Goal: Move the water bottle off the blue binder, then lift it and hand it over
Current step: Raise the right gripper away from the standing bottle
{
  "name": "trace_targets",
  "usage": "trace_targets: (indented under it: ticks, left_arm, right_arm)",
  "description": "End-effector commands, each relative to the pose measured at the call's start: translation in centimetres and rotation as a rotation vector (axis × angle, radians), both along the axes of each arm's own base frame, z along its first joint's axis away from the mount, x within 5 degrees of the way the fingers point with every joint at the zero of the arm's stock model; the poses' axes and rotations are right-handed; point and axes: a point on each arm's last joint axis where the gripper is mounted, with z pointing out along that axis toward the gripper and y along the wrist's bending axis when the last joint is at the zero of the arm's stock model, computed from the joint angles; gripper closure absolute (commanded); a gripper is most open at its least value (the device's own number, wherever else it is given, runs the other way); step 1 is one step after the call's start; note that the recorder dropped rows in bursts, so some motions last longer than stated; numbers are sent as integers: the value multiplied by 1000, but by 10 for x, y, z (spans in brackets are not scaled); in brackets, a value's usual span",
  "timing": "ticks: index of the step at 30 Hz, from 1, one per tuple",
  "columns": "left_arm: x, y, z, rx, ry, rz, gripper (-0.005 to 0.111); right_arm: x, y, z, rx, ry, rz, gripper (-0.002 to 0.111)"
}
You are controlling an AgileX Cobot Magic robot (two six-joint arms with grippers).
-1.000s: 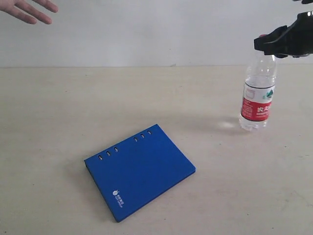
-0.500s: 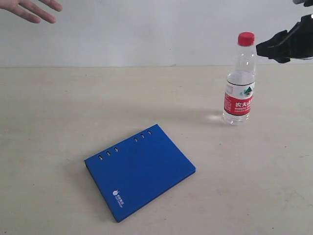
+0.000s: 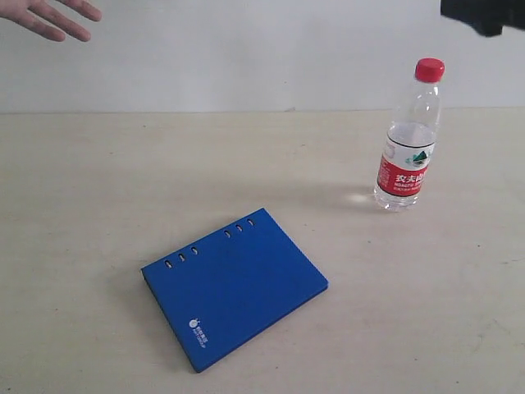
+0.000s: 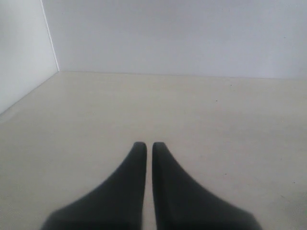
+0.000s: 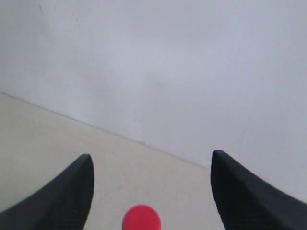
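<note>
exterior view: the water bottle [image 3: 408, 139] stands on the table [image 3: 98, 180], off the blue binder [image 3: 235, 287] and well apart from it, beyond its right edge. the right gripper [image 5: 151, 155], also clear of the binder, spreads its jaws wide on nothing. the left gripper [image 4: 149, 144] is pressed closed, empty. the bottle looks light, smooth and squashable, so the labelled waist seems the best hold.

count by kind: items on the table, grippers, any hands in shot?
Bottle: 1
Binder: 1
Grippers: 2 (left gripper, right gripper)
Hand: 1
Total: 5
</note>
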Motion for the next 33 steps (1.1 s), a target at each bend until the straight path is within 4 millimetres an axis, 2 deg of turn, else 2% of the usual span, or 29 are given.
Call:
trace_targets:
  ticks: [1, 2, 5, 9, 10, 12, 16, 19, 22, 26, 30, 33]
  left_arm:
    - [0, 0, 0, 7, -6, -8, 102]
    - [0, 0, 0, 7, -6, -8, 102]
    - [0, 0, 0, 7, -6, -8, 102]
    - [0, 0, 0, 7, -6, -8, 102]
    - [0, 0, 0, 7, -6, -8, 102]
    - [0, 0, 0, 7, -6, -8, 102]
    - [0, 0, 0, 7, -6, -8, 102]
    - [0, 0, 0, 7, -6, -8, 102]
    - [0, 0, 0, 7, -6, -8, 102]
    - [0, 0, 0, 7, -6, -8, 102]
    - [0, 0, 0, 5, -6, -8, 102]
    - [0, 0, 0, 8, -6, -8, 102]
  right_arm:
    - [-47, 15, 51, -26, -160, 133, 47]
    - [-76, 32, 56, -49, -167, 342, 50]
    - [-119, 54, 45, -66, -105, 675, 53]
    - [-143, 73, 16, -5, -3, 758, 57]
    - [-147, 77, 7, 7, 26, 778, 62]
    - [-148, 81, -9, 11, 74, 757, 74]
    - [-153, 82, -36, 30, 165, 727, 109]
    - [-156, 81, -46, 39, 197, 723, 108]
    - [-155, 81, -47, 32, 196, 706, 108]
    - [-144, 75, -50, -13, 185, 574, 108]
    - [-119, 50, -55, -138, 150, 198, 108]
    - [-109, 29, -52, -188, 126, -63, 108]
